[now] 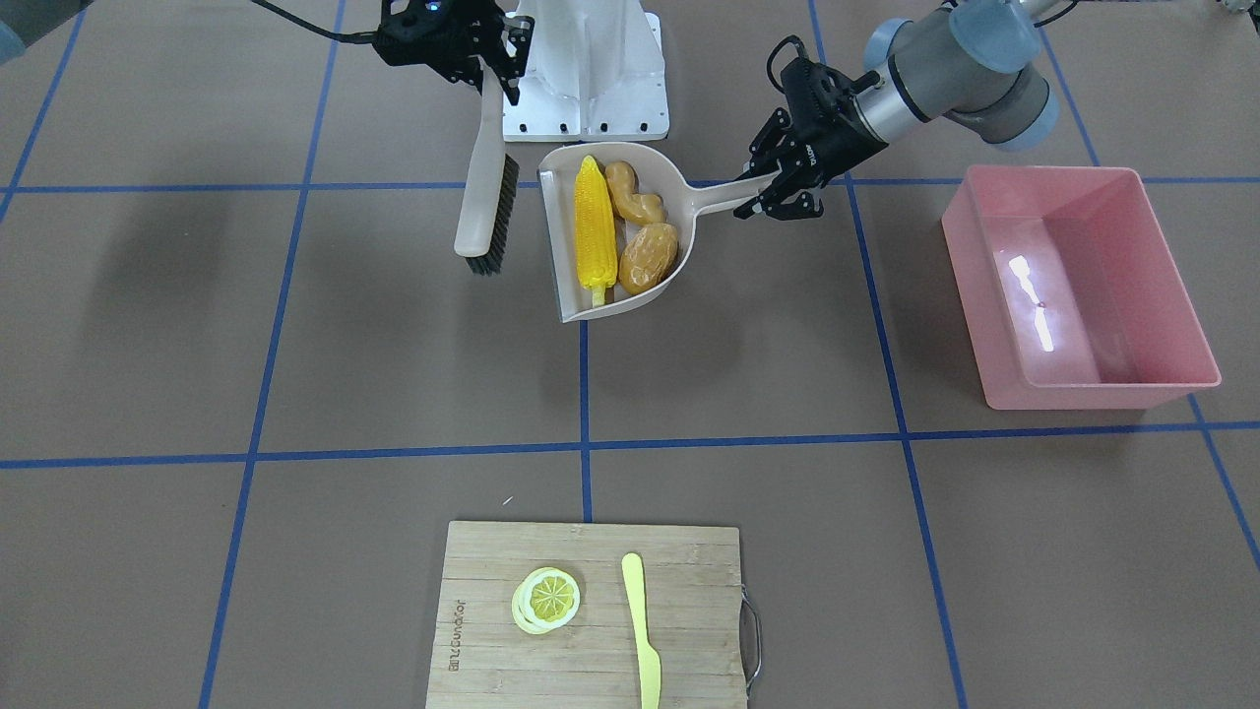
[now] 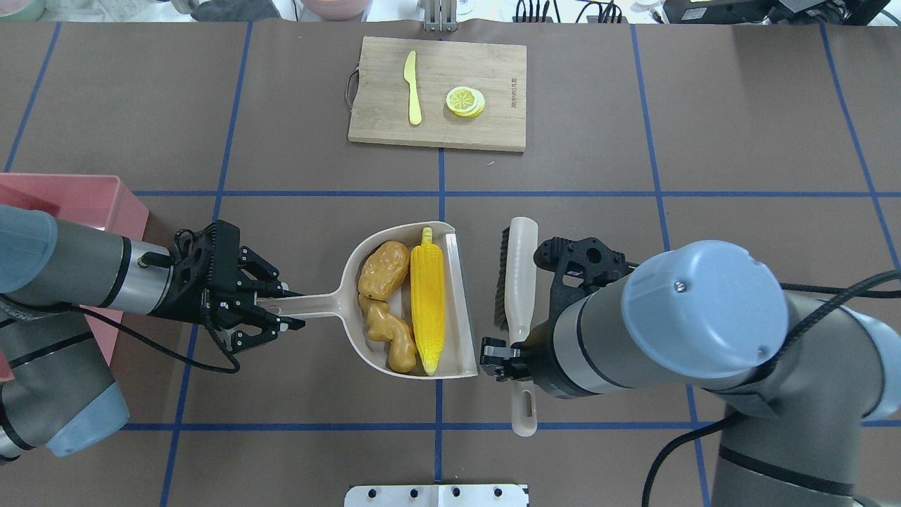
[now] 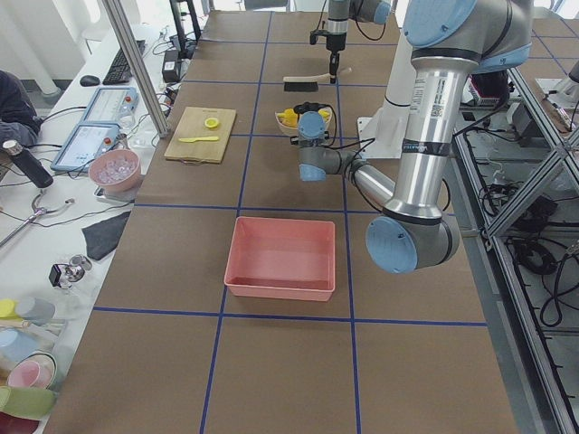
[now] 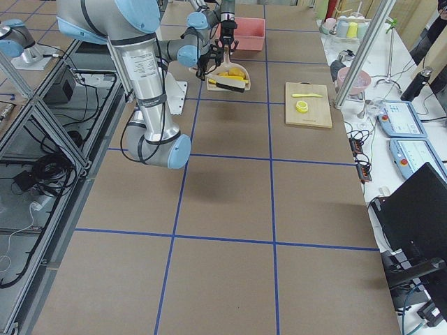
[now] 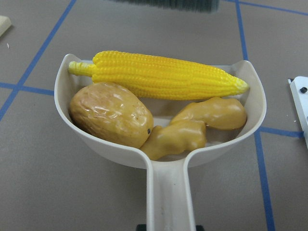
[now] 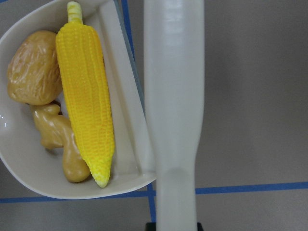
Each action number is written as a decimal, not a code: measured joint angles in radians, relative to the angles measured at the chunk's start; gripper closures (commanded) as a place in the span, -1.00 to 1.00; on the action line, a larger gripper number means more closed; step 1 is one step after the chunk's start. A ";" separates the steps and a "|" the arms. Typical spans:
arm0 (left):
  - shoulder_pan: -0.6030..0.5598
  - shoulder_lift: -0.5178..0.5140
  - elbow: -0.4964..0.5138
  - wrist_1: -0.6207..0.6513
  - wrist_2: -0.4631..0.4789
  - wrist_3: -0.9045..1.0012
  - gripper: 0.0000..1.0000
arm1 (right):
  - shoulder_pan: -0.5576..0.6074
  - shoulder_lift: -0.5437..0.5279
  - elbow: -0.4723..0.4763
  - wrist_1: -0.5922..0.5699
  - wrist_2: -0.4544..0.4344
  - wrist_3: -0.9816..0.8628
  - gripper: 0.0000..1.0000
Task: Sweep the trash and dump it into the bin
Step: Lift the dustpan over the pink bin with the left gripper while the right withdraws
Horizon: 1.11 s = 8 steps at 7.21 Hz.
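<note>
Three light, slick toy foods, corn [image 2: 428,299], ginger [image 2: 389,334] and potato [image 2: 383,269], lie loose in the dustpan [image 2: 461,303], well apart from the pink bin [image 1: 984,286], likely to roll if tipped, with the left tool [image 2: 281,310] clamped on its handle and the right tool [image 2: 517,348] gripping the brush [image 2: 519,267].

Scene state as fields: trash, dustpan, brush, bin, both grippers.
trash: corn cob, ginger root and potato, all in the dustpan
dustpan: handle clamped by left gripper
brush: held by right gripper, beside the dustpan's open edge
bin: on the robot's left, apart from the dustpan, nothing visible inside
</note>
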 measured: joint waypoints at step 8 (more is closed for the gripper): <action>-0.324 0.441 -0.003 -0.491 0.009 -0.167 0.92 | 0.224 -0.309 0.238 -0.197 0.043 -0.477 1.00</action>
